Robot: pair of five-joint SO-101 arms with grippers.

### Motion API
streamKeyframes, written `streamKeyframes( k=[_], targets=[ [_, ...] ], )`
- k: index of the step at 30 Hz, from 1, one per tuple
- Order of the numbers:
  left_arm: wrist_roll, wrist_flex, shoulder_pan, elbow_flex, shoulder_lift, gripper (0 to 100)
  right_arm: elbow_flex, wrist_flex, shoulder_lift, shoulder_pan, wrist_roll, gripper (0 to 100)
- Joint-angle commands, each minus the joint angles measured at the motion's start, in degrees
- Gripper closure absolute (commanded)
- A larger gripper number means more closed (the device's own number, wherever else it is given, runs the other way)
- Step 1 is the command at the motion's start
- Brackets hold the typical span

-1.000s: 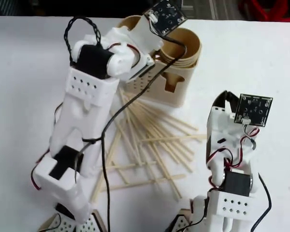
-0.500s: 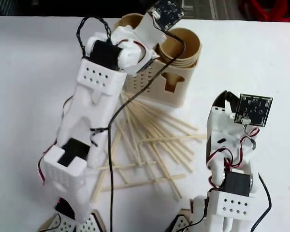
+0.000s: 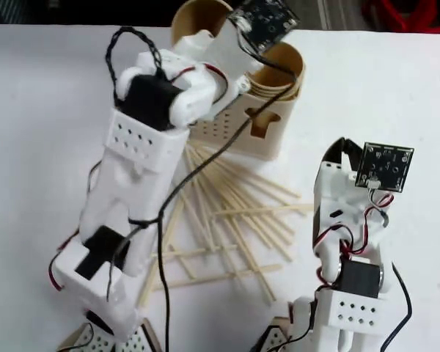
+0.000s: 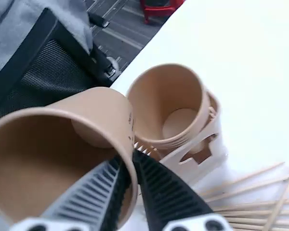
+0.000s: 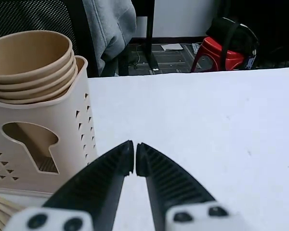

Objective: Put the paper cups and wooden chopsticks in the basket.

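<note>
My left gripper (image 4: 130,169) is shut on the rim of a tan paper cup (image 4: 48,144), one finger inside the cup and one outside. In the high view this cup (image 3: 198,16) hangs tilted over the far left end of the beige basket (image 3: 238,128). A stack of paper cups (image 3: 284,67) stands in the basket's right end (image 4: 171,108). Wooden chopsticks (image 3: 235,213) lie fanned out on the table in front of the basket. My right gripper (image 5: 135,158) is shut on nothing, low over the table right of the chopsticks, facing the basket (image 5: 38,139).
The white table (image 3: 44,110) has free room to the left and right of the basket. A chair and a red object (image 5: 221,45) stand beyond the far table edge. The right arm (image 3: 352,242) stands at the front right.
The left arm has swung and lifted the held cup higher over the basket's far left end. The right arm has not moved.
</note>
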Motion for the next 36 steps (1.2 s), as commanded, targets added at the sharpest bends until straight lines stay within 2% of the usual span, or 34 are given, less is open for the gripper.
streamKeyframes(
  k=[1, 6, 11, 15, 22, 32, 36],
  targets=[
    [0.3, -2.5, 4.4, -2.0, -3.1, 98, -0.4, -0.9, -1.0, 0.3, -0.5, 97.4],
    [-1.8, -2.8, 7.6, -1.9, -3.1, 98, -0.4, -0.9, -1.0, 0.3, -0.4, 97.4],
    [-2.6, -2.3, 8.0, -1.8, -2.2, 98, -0.4, -0.9, -1.0, 0.3, -0.4, 97.4],
    [-2.5, -2.2, 7.5, -1.8, 0.1, 97, -0.4, -0.9, -1.1, 0.3, -0.4, 97.4],
    [0.0, -2.6, 6.8, -2.4, 1.0, 86, -0.4, -0.9, -1.1, 0.3, -0.4, 97.4],
    [1.2, -6.5, 4.2, -2.5, 0.9, 86, -0.4, -0.9, -1.1, 0.3, -0.3, 97.4],
    [1.2, -2.0, 2.3, -5.6, -0.4, 86, -0.4, -1.0, -1.1, 0.3, -0.2, 97.4]
  ],
)
